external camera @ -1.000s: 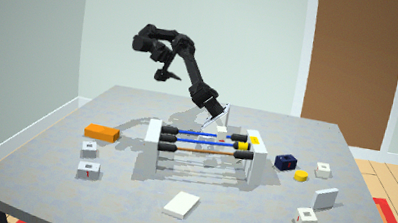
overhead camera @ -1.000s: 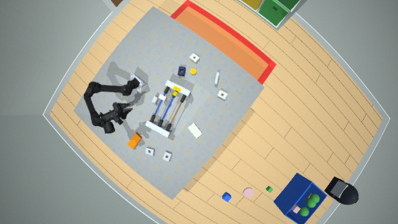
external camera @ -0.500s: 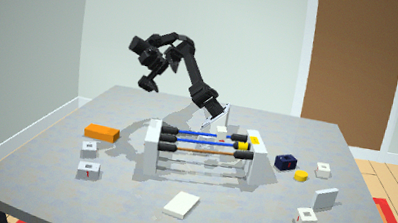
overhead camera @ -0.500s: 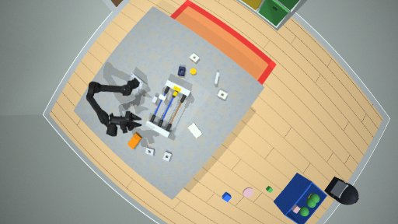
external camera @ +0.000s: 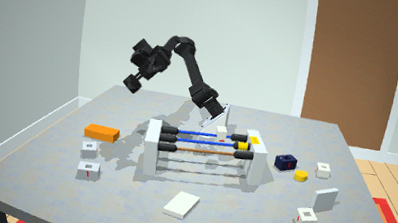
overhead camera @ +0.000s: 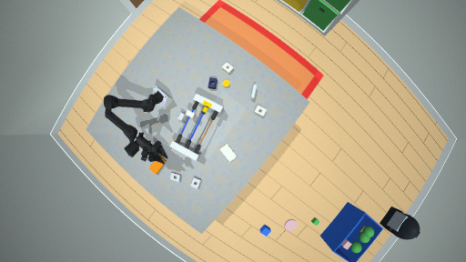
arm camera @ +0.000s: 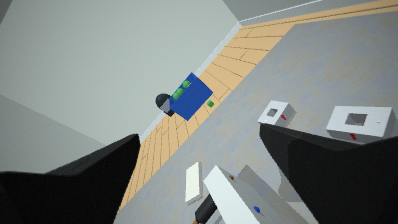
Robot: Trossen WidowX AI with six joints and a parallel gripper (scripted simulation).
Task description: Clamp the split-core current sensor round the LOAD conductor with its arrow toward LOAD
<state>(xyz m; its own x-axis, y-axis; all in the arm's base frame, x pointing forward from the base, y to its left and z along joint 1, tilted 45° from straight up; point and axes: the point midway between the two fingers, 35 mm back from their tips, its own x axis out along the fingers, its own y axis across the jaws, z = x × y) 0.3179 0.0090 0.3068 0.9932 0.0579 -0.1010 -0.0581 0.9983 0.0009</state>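
The rack's white end blocks (overhead camera: 185, 151) (external camera: 151, 147) (arm camera: 227, 195) carry two blue conductors and a copper one. A yellow label (overhead camera: 207, 104) (external camera: 254, 140) is on the far end block; its lettering is not readable. The middle blue conductor (overhead camera: 197, 125) (external camera: 203, 143) has a yellow band beside it. A white block (overhead camera: 189, 114) (external camera: 221, 132) shows at the outer blue conductor, with another pale block (overhead camera: 181, 116) beside it; whether either is the open sensor I cannot tell. My gripper (overhead camera: 164, 157) (external camera: 133, 83) (arm camera: 201, 134) is open and empty, raised near the rack's near end.
An orange block (overhead camera: 156, 167) (external camera: 101, 133) lies below my gripper. Two pale holed blocks (overhead camera: 177, 180) (external camera: 88, 174) stand close by. A white slab (overhead camera: 227, 153) (external camera: 181, 205) (arm camera: 194, 182), a navy block (overhead camera: 212, 81) (external camera: 286, 163) and a yellow disc (overhead camera: 226, 84) (external camera: 301, 175) lie around the rack.
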